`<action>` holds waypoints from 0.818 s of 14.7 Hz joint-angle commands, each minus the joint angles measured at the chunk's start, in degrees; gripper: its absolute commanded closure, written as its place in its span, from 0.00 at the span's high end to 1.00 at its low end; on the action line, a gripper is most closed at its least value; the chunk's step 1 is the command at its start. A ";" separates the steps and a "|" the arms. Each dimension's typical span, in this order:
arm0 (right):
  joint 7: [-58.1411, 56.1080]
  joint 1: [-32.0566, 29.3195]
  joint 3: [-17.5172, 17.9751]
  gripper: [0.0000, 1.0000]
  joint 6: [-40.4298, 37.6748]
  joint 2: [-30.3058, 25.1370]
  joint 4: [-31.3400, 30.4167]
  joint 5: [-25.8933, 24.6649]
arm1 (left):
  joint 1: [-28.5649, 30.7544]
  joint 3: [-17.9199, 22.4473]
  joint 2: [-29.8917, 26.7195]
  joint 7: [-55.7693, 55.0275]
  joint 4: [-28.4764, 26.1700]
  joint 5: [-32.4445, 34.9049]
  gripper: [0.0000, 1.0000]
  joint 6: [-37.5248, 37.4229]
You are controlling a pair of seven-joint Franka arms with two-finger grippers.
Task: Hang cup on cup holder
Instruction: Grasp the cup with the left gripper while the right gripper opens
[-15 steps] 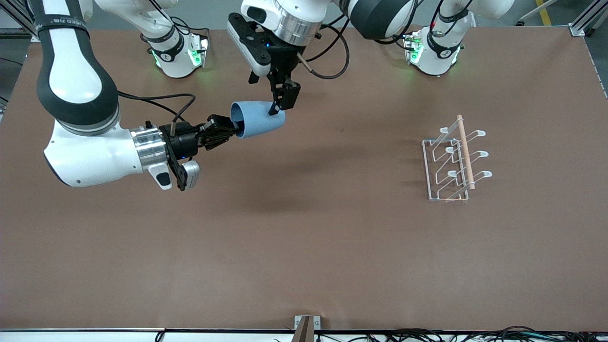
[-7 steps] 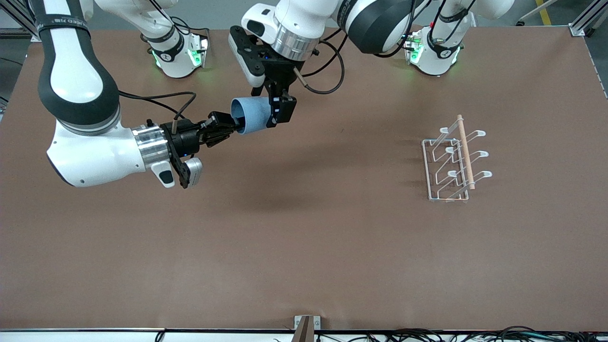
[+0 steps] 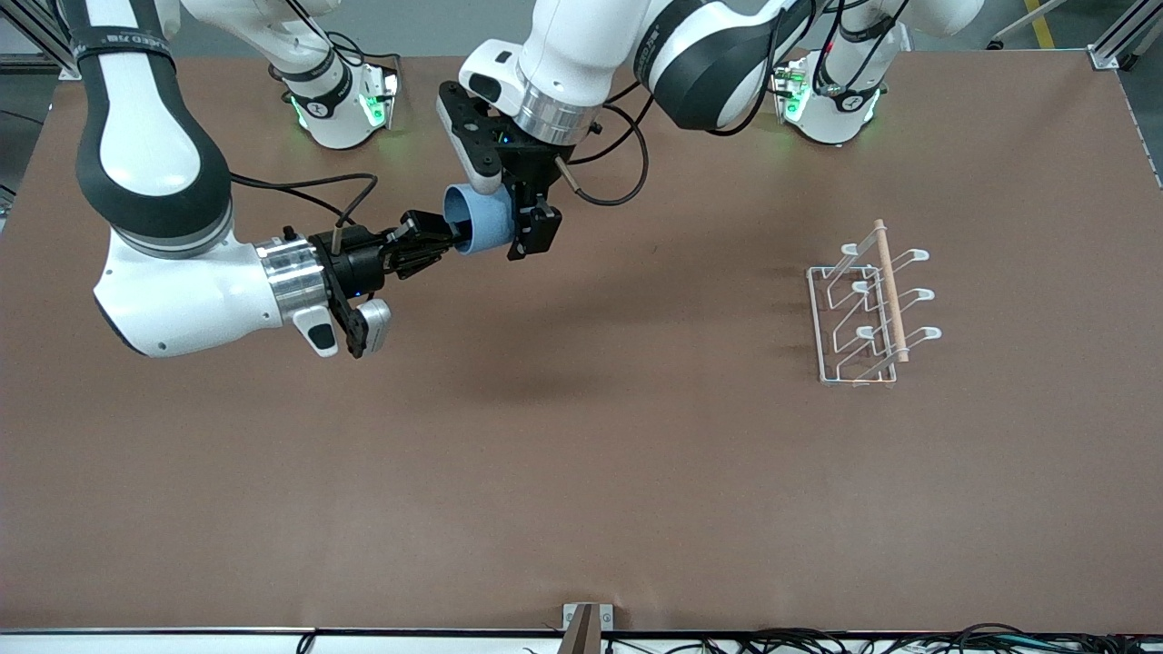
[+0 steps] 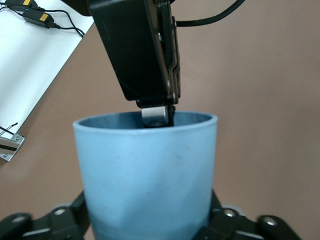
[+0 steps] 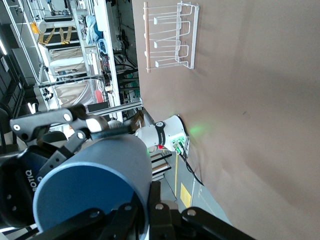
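Handover, upper centre of frame: right hand (image 3: 434, 247) pinches cup (image 3: 480, 225) rim; left hand (image 3: 527, 238) starts to close around body; right should release before left carries to cup holder (image 3: 868, 309).

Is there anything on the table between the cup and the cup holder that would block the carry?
Nothing visible. The cup hangs in the air between the right tool, gripping its rim, and the left tool, starting to close around its body. Only bare table shows between it and the cup holder toward the left arm's end.
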 commanded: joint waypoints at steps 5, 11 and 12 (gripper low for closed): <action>2.10 0.40 -0.30 0.88 -0.53 -0.87 -0.43 1.20 | 1.07 0.03 -0.11 0.55 1.34 1.15 0.48 -1.15; 3.51 -1.17 -1.26 1.00 -0.27 -1.05 -0.43 -1.42 | 5.20 0.03 -2.74 2.74 1.34 4.39 0.49 -15.63; 3.78 -1.87 -1.26 1.00 -0.09 -1.22 -0.43 -5.17 | 6.08 0.03 -3.09 3.79 1.34 6.23 0.49 -18.27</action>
